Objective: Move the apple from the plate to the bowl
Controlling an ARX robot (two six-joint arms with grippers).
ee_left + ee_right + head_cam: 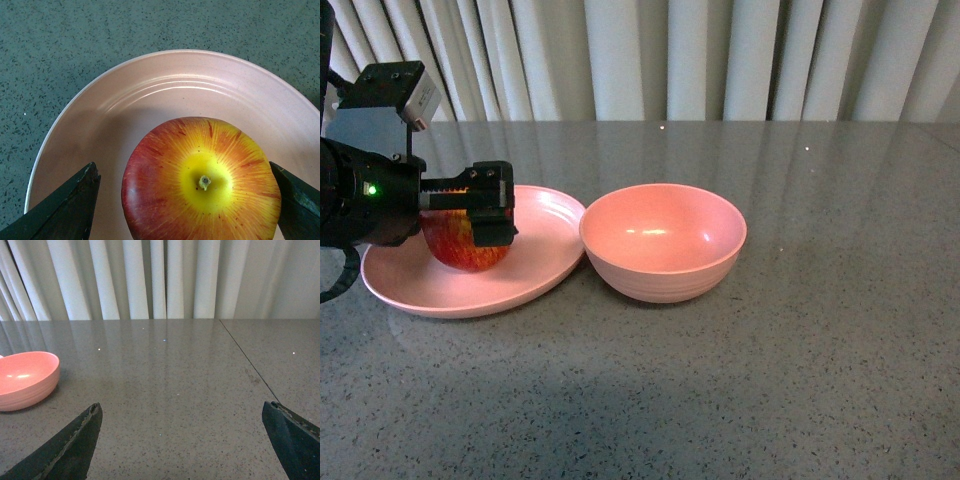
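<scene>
A grey speckled table (770, 380) runs back to a pale curtain (720, 60). The plate (550, 215) touches the bowl (665, 265) on its right. The apple (465, 252) sits on the plate, its top hidden in the front view by the left gripper (183, 167), whose arm is cut off by the frame. The jaws straddle the apple, open: one finger stands clear, and contact at the other is hard to judge. The right gripper (180, 407) shows only its fingertips, spread wide over bare table.
</scene>
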